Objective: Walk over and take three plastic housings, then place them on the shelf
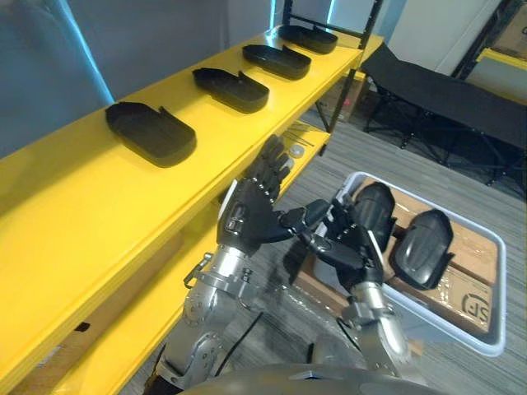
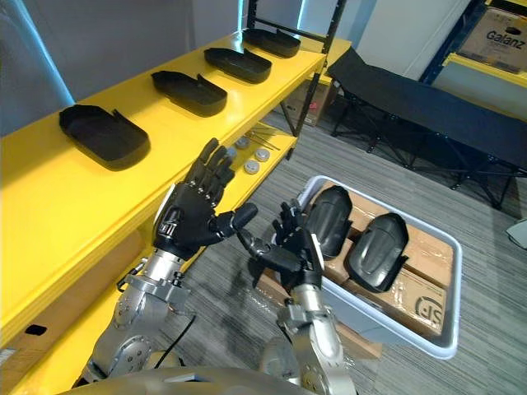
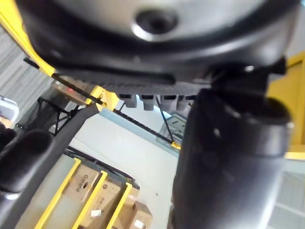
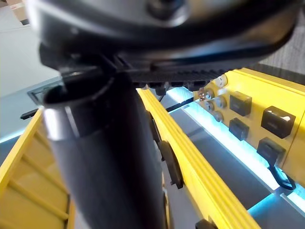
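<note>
Left robot hand [image 2: 193, 218] and right robot hand [image 2: 288, 247] hover at the view's centre, fingers straight and spread, holding nothing. The yellow shelf [image 2: 82, 193] runs from 8 o'clock up to 12 o'clock and carries four black plastic housings [image 2: 103, 133] spaced in a row. The white bin [image 2: 395, 327] sits at 4 o'clock. Inside it, on cardboard boxes [image 2: 420, 296], two more housings lie side by side, the nearer housing [image 2: 329, 220] at 2 o'clock of the right robot hand. The step looks like fetching one of these. Lower the right robot hand over the nearer housing and close across its narrow width. Lift straight up clear of the bin's rim, then set it flat on the bare shelf stretch toward 8 o'clock.
</note>
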{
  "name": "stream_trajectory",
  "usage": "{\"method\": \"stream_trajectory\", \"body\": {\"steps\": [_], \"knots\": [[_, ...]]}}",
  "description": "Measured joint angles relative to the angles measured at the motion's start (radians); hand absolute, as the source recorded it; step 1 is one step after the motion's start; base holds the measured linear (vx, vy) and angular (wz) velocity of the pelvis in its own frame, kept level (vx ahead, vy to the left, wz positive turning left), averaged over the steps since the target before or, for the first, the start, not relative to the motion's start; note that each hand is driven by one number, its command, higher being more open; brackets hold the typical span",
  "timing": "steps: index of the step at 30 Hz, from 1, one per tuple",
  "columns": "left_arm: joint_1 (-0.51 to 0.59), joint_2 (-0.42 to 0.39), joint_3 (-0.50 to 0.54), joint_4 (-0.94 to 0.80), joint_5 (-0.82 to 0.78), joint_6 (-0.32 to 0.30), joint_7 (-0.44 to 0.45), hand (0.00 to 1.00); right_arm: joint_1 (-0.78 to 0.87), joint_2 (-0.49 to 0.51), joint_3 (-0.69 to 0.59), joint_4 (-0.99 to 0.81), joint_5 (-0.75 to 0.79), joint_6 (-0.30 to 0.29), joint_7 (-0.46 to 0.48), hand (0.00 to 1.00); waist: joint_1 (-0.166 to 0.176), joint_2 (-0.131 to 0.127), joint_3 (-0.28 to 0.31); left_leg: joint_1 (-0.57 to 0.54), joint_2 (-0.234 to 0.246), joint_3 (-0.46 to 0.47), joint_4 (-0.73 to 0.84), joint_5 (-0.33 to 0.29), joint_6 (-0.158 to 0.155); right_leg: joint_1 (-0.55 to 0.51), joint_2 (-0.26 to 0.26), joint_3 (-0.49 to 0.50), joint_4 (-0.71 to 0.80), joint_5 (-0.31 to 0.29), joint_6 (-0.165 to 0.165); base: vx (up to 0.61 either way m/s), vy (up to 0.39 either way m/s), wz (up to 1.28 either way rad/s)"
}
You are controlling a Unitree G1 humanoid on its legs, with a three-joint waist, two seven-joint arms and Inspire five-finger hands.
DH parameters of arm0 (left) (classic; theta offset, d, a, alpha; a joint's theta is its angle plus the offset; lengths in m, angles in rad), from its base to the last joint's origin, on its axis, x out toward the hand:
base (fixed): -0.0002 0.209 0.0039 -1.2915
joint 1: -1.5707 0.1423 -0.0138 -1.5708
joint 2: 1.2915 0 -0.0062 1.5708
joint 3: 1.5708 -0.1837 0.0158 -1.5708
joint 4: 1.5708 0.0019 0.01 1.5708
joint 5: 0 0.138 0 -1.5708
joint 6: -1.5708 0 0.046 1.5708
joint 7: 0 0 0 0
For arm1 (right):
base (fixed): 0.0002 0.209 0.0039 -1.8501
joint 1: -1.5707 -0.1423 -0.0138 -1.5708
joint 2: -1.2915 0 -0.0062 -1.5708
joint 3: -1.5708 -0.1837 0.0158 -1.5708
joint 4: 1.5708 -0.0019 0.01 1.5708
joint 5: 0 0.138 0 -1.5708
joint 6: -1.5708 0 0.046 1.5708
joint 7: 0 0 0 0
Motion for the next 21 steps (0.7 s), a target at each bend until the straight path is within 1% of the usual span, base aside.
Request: {"method": "stream_trajectory", "body": {"steps": [1, 2, 3, 4, 5, 6, 7, 8, 9, 10, 11, 12, 13, 14, 15, 16, 17, 18, 19, 20, 21], "knots": [[0.005, 0.002, 0.005, 0.004, -0.01, 0.023, -0.001, 1.0, -0.013, -0.002, 0.0, 0.008, -0.02, 0.004, -0.032, 1.0, 0.016, 0.016, 0.002, 0.002, -0.015, -0.068, -0.037, -0.001, -0.007, -0.031, 0.016, -0.026, 0.008, 0.032, -0.037, -0.06, -0.102, -0.53], [0.011, 0.001, 0.003, 0.002, -0.013, 0.031, -0.005, 1.0, -0.015, -0.003, -0.004, 0.007, -0.039, 0.006, -0.045, 1.0, 0.021, 0.033, 0.001, 0.011, -0.011, -0.089, -0.054, 0.01, 0.009, -0.038, 0.034, -0.027, -0.004, 0.045, -0.047, -0.03, -0.099, -0.92], [0.02, 0.005, 0.002, -0.002, -0.015, 0.036, -0.015, 1.0, -0.019, -0.002, -0.01, 0.01, -0.05, 0.008, -0.059, 1.0, 0.018, 0.069, -0.004, 0.033, 0.041, -0.074, -0.097, 0.037, -0.014, -0.036, 0.091, -0.018, -0.057, 0.059, -0.018, 0.0, -0.137, -0.97], [0.019, 0.018, 0.007, -0.006, -0.028, 0.037, -0.033, 1.0, -0.014, 0.015, -0.005, 0.005, -0.08, 0.008, -0.068, 1.0, 0.012, 0.056, -0.001, 0.041, 0.062, -0.038, -0.115, 0.057, -0.037, -0.037, 0.097, -0.02, -0.048, -0.01, -0.037, 0.0, -0.192, -0.86], [0.015, 0.019, 0.008, -0.006, -0.043, 0.037, -0.038, 1.0, -0.006, 0.021, -0.005, 0.002, -0.089, 0.008, -0.069, 1.0, 0.007, 0.032, 0.001, 0.042, 0.061, -0.03, -0.114, 0.06, -0.043, -0.04, 0.079, -0.018, -0.037, -0.044, -0.028, 0.0, -0.268, -0.52], [0.014, 0.018, 0.004, -0.006, -0.054, 0.038, -0.039, 1.0, 0.014, 0.029, -0.005, 0.002, -0.111, 0.011, -0.067, 1.0, -0.002, -0.016, 0.002, 0.036, 0.067, -0.026, -0.105, 0.072, -0.069, -0.014, 0.063, -0.017, -0.084, -0.075, 0.03, 0.01, -0.333, -0.26], [0.014, 0.017, -0.002, -0.005, -0.083, 0.038, -0.035, 1.0, 0.039, 0.031, -0.011, 0.001, -0.112, 0.011, -0.047, 1.0, -0.01, -0.04, 0.002, 0.024, 0.092, -0.034, -0.093, 0.081, -0.099, 0.028, 0.093, -0.03, -0.148, -0.136, 0.114, 0.02, -0.42, -0.25], [0.014, 0.017, -0.007, -0.003, -0.092, 0.038, -0.03, 1.0, 0.051, 0.03, -0.017, 0.001, -0.111, 0.011, -0.036, 1.0, -0.011, -0.044, 0.0, 0.02, 0.099, -0.032, -0.094, 0.087, -0.112, 0.035, 0.106, -0.037, -0.173, -0.166, 0.135, 0.03, -0.443, -0.25], [0.009, 0.007, -0.015, 0.012, -0.122, 0.037, -0.021, 1.0, 0.067, 0.022, -0.03, 0.002, -0.107, 0.011, -0.02, 1.0, -0.017, -0.047, 0.002, 0.019, 0.121, -0.035, -0.101, 0.105, -0.131, 0.048, 0.13, -0.061, -0.205, -0.216, 0.142, 0.01, -0.341, -0.06], [0.002, -0.025, -0.037, 0.047, -0.131, 0.038, -0.005, 1.0, 0.078, -0.006, -0.051, 0.003, -0.107, 0.011, -0.021, 1.0, -0.04, -0.004, 0.023, 0.022, 0.142, -0.055, -0.119, 0.126, -0.098, 0.058, 0.156, -0.085, -0.205, -0.222, 0.127, -0.01, -0.268, 0.06], [0.002, -0.041, -0.046, 0.061, -0.137, 0.039, 0.003, 1.0, 0.082, -0.02, -0.058, 0.004, -0.109, 0.011, -0.024, 1.0, -0.046, 0.014, 0.028, 0.023, 0.142, -0.066, -0.128, 0.137, -0.078, 0.053, 0.161, -0.085, -0.197, -0.227, 0.118, -0.03, -0.237, 0.02], [0.008, -0.063, -0.071, 0.081, -0.162, 0.041, 0.006, 1.0, 0.082, -0.058, -0.077, 0.011, -0.116, 0.012, -0.03, 1.0, -0.044, 0.04, 0.03, 0.021, 0.133, -0.084, -0.135, 0.157, -0.042, 0.032, 0.164, -0.069, -0.182, -0.237, 0.103, -0.02, -0.228, -0.32], [0.016, -0.072, -0.095, 0.099, -0.17, 0.041, 0.004, 1.0, 0.079, -0.089, -0.092, 0.02, -0.116, 0.012, -0.046, 1.0, -0.04, 0.05, 0.032, 0.023, 0.103, -0.115, -0.13, 0.15, -0.031, 0.02, 0.162, -0.044, -0.176, -0.241, 0.095, 0.0, -0.17, -0.41], [0.019, -0.073, -0.105, 0.106, -0.169, 0.041, 0.001, 1.0, 0.08, -0.096, -0.102, 0.024, -0.115, 0.012, -0.051, 1.0, -0.041, 0.056, 0.03, 0.027, 0.079, -0.131, -0.124, 0.133, -0.027, 0.02, 0.157, -0.035, -0.176, -0.241, 0.094, 0.03, -0.068, -0.42], [0.025, -0.071, -0.121, 0.115, -0.169, 0.041, -0.017, 1.0, 0.083, -0.102, -0.119, 0.029, -0.114, 0.012, -0.066, 1.0, -0.04, 0.061, 0.027, 0.04, 0.029, -0.145, -0.109, 0.09, -0.029, 0.023, 0.149, -0.015, -0.177, -0.241, 0.092, 0.04, -0.018, -0.29], [0.028, -0.07, -0.126, 0.115, -0.168, 0.038, -0.028, 1.0, 0.084, -0.102, -0.127, 0.03, -0.115, 0.012, -0.073, 1.0, -0.04, 0.063, 0.026, 0.041, 0.006, -0.157, -0.099, 0.066, -0.032, 0.023, 0.147, -0.008, -0.179, -0.24, 0.091, 0.04, 0.017, -0.41], [0.031, -0.064, -0.127, 0.115, -0.168, 0.034, -0.056, 1.0, 0.08, -0.104, -0.143, 0.037, -0.116, 0.012, -0.092, 1.0, -0.035, 0.063, 0.026, 0.041, -0.049, -0.197, -0.099, 0.014, -0.025, 0.022, 0.146, 0.01, -0.187, -0.231, 0.089, 0.02, 0.048, -0.33], [0.03, -0.062, -0.127, 0.115, -0.169, 0.032, -0.06, 1.0, 0.076, -0.105, -0.149, 0.043, -0.118, 0.012, -0.098, 1.0, -0.033, 0.063, 0.026, 0.041, -0.068, -0.213, -0.106, 0.002, -0.022, 0.02, 0.145, 0.016, -0.191, -0.226, 0.091, 0.02, 0.092, -0.44], [0.028, -0.057, -0.123, 0.115, -0.169, 0.028, -0.066, 1.0, 0.067, -0.105, -0.163, 0.055, -0.133, 0.011, -0.115, 1.0, -0.024, 0.057, 0.025, 0.055, -0.088, -0.229, -0.128, 0.0, -0.02, 0.009, 0.142, 0.037, -0.189, -0.222, 0.095, 0.01, 0.11, -0.52], [0.027, -0.053, -0.12, 0.115, -0.171, 0.022, -0.078, 1.0, 0.059, -0.103, -0.175, 0.068, -0.158, 0.002, -0.134, 1.0, -0.012, 0.059, 0.023, 0.073, -0.11, -0.225, -0.162, 0.006, -0.02, -0.012, 0.135, 0.065, -0.186, -0.213, 0.109, -0.01, 0.128, -0.6], [0.028, -0.04, -0.12, 0.116, -0.196, 0.017, -0.091, 1.0, 0.054, -0.103, -0.185, 0.076, -0.179, 0.001, -0.159, 1.0, -0.011, 0.054, 0.025, 0.07, -0.13, -0.202, -0.171, 0.011, -0.015, -0.026, 0.128, 0.087, -0.194, -0.198, 0.125, -0.01, 0.105, -0.52]]}}
